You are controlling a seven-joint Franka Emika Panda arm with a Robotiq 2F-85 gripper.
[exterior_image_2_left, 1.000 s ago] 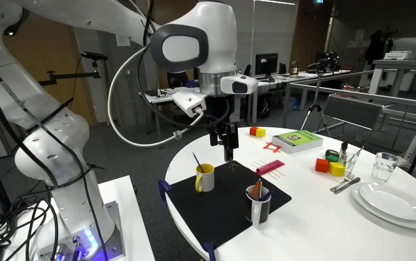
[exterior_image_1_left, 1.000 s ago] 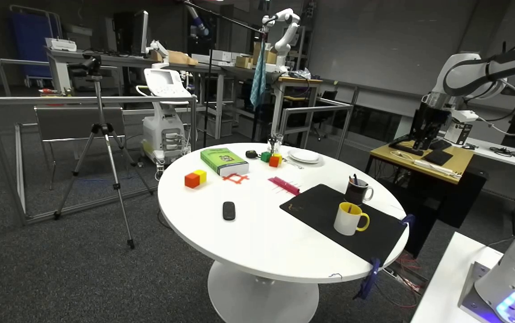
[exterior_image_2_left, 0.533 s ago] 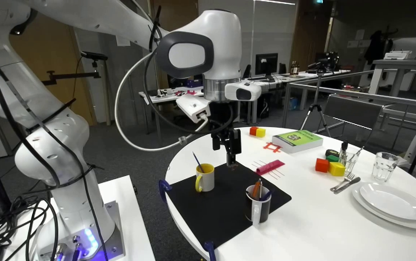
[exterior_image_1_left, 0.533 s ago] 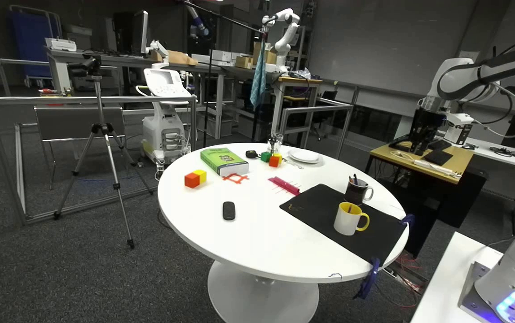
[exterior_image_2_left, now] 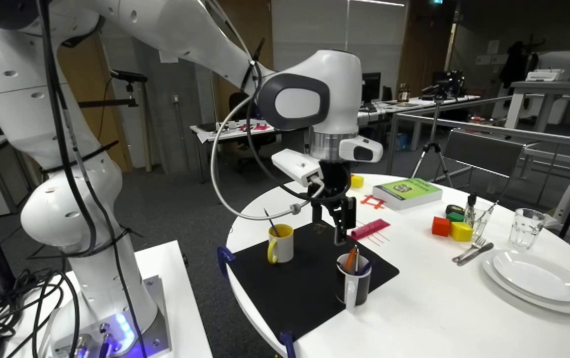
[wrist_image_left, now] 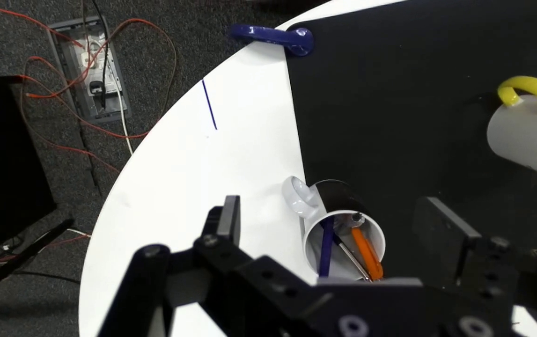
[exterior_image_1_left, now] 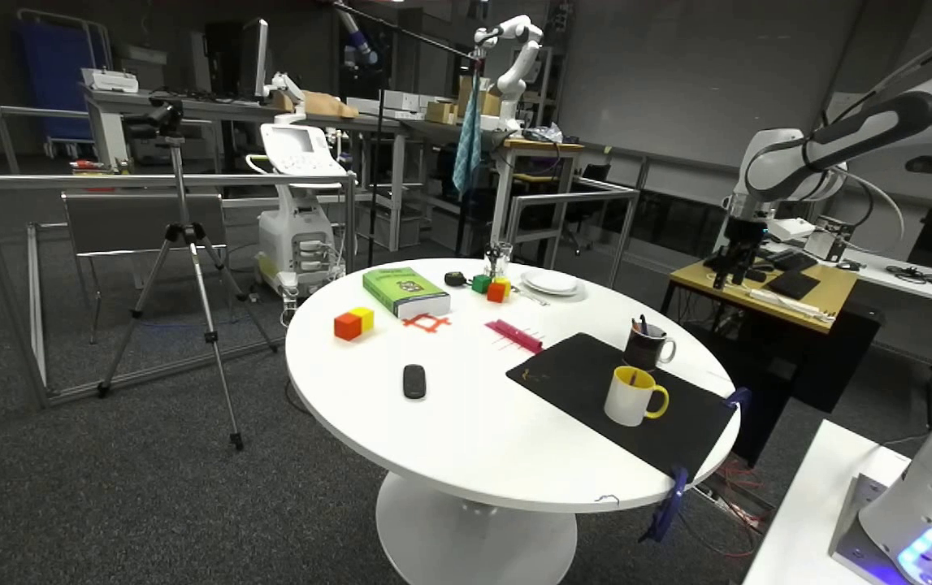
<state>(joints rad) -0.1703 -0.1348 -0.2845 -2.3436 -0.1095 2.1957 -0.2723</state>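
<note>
The black robotic hand point(wrist_image_left: 338, 221), spread wide and empty, hangs above the black-and-white ceramic mug point(exterior_image_2_left: 361, 284). In the wrist view, the round white surface point(wrist_image_left: 170, 201) ends at the mug's nine o'clock, with room between. The thick green book point(exterior_image_2_left: 408, 190) bears illegible lettering.

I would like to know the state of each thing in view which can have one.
Claw: open, holding nothing
Black-and-white mug: upright, with pens inside
Yellow-and-white mug: upright, with a pen or pencil inside
Black mat: lying flat
Green book: closed, lying flat
Drinking glass: upright, seemingly empty
White plates: stacked
Base light: lit blue
</note>
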